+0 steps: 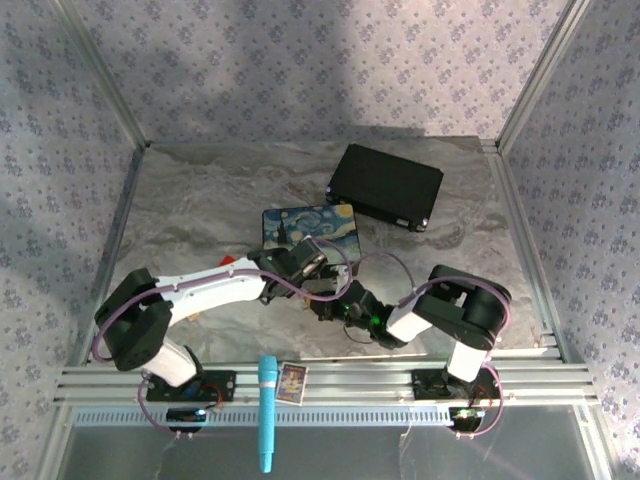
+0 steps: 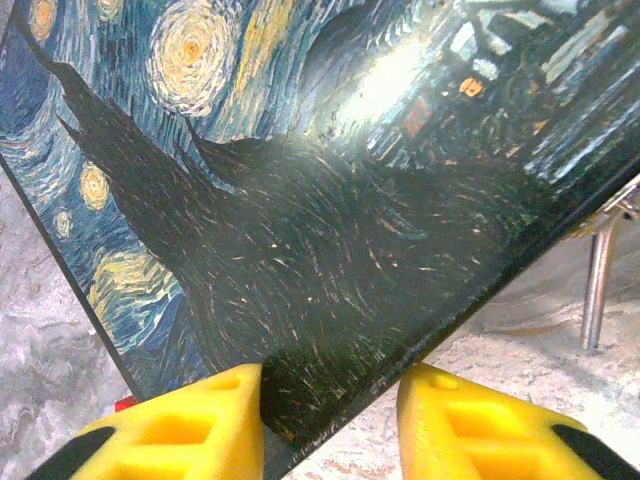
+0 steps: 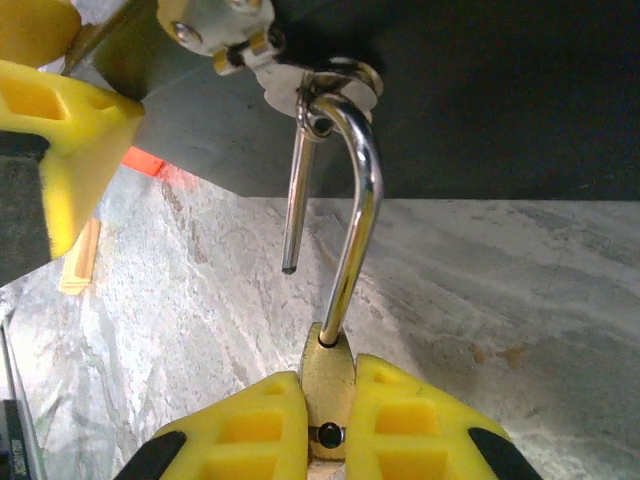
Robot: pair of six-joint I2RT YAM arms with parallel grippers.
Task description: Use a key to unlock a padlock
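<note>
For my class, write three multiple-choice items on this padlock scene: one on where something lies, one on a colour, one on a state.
1. Seen from above, relative to the painted box, the black case lies:
A nearer the arms
B on top of it
C beyond it, to the right

2. The fingers of the right gripper are:
A yellow
B red
C blue

3. The shackle of the padlock has:
A both legs in the body
B one leg free of the body
C come off and lies on the table

Answers:
1. C: the top view shows the case farther back and rightward.
2. A: yellow fingers clamp the brass body.
3. B: the short leg hangs clear, while the long one sits in the body.
</note>
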